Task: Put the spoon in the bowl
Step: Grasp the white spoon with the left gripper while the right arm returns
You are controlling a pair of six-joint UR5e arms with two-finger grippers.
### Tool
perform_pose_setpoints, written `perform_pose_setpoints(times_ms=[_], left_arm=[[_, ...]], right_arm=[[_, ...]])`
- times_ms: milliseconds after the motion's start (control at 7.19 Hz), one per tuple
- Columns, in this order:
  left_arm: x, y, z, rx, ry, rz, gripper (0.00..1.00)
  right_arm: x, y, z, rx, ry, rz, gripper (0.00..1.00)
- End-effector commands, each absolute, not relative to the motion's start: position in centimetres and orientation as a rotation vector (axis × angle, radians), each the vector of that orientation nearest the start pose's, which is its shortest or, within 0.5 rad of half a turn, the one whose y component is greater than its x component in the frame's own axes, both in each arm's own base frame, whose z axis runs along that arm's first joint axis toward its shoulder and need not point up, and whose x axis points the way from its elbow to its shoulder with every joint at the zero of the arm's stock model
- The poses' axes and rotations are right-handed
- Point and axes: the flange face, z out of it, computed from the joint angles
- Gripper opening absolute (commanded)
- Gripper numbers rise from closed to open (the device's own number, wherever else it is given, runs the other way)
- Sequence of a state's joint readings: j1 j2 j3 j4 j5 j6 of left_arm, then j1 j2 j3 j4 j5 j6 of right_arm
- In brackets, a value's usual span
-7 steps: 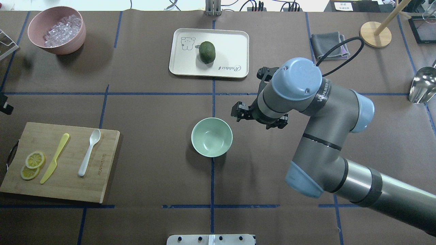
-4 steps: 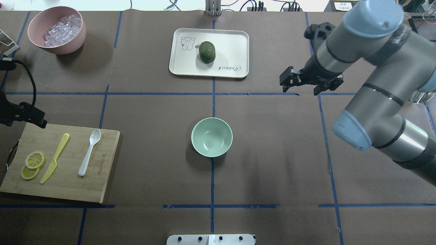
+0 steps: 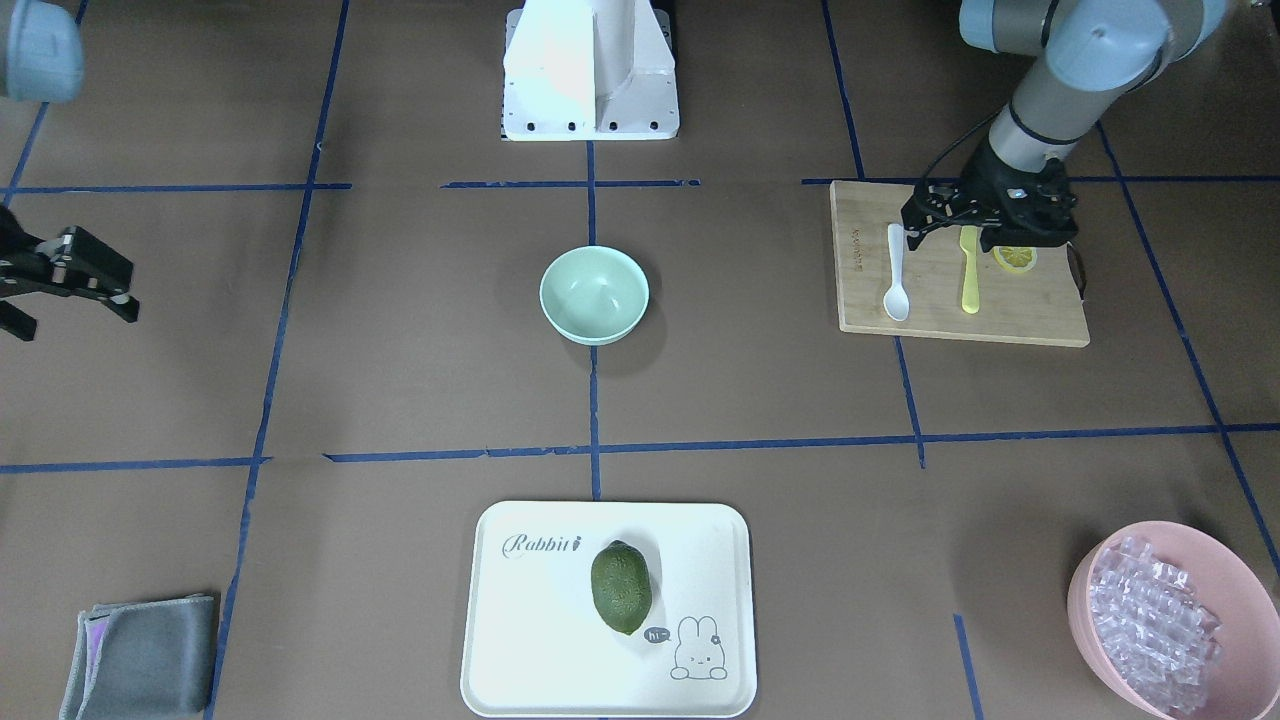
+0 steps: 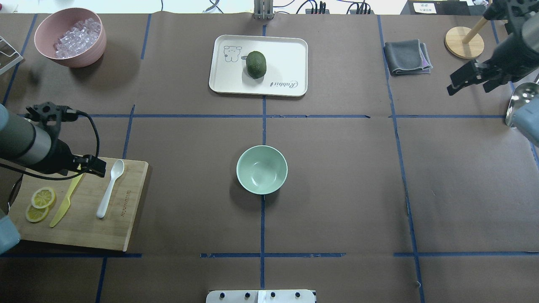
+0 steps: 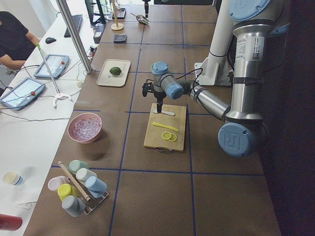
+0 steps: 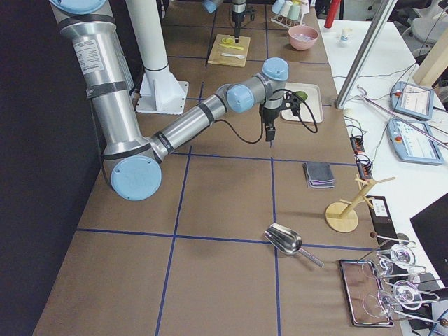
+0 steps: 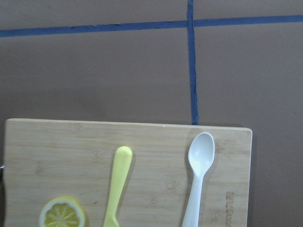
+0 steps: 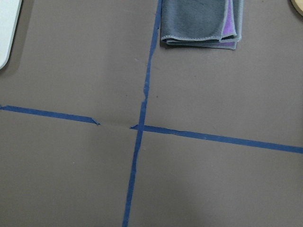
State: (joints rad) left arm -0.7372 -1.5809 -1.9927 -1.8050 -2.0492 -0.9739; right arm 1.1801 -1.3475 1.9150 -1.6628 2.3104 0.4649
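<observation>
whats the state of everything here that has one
small white plastic spoon, lying flat on wooden cutting board, ungrasped
pale mint-green round bowl, upright, empty
pink bowl, upright, full of clear pieces
grey cloth, folded
left end effector, open, empty, above board
right end effector, open, empty

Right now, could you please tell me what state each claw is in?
Left claw: open, empty, above the cutting board.
Right claw: open, empty.
</observation>
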Motion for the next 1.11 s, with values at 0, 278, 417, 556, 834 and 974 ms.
perform_pose_setpoints(times_ms=[0, 278, 417, 556, 834, 974], left_arm=[[32.9, -39.4, 43.9, 0.033, 0.789, 0.010, 0.99], [34.7, -39.6, 44.1, 0.049, 0.796, 0.016, 0.98], [35.6, -39.1, 44.4, 0.048, 0.786, 0.015, 0.98], [35.9, -39.1, 44.5, 0.053, 0.780, 0.015, 0.98], [36.8, -39.2, 45.1, 0.041, 0.771, 0.019, 0.98], [37.0, -39.1, 45.1, 0.037, 0.771, 0.023, 0.99]], right_arm=[[-13.4, -52.5, 40.6, 0.106, -0.834, -0.117, 0.99], [-13.4, -52.5, 41.0, 0.097, -0.830, -0.113, 0.99], [-13.4, -52.5, 41.1, 0.096, -0.829, -0.112, 0.99], [-13.3, -52.5, 41.2, 0.095, -0.828, -0.111, 0.99], [-13.3, -52.5, 41.2, 0.091, -0.829, -0.108, 0.99], [-13.4, -52.5, 41.1, 0.092, -0.830, -0.107, 0.99]])
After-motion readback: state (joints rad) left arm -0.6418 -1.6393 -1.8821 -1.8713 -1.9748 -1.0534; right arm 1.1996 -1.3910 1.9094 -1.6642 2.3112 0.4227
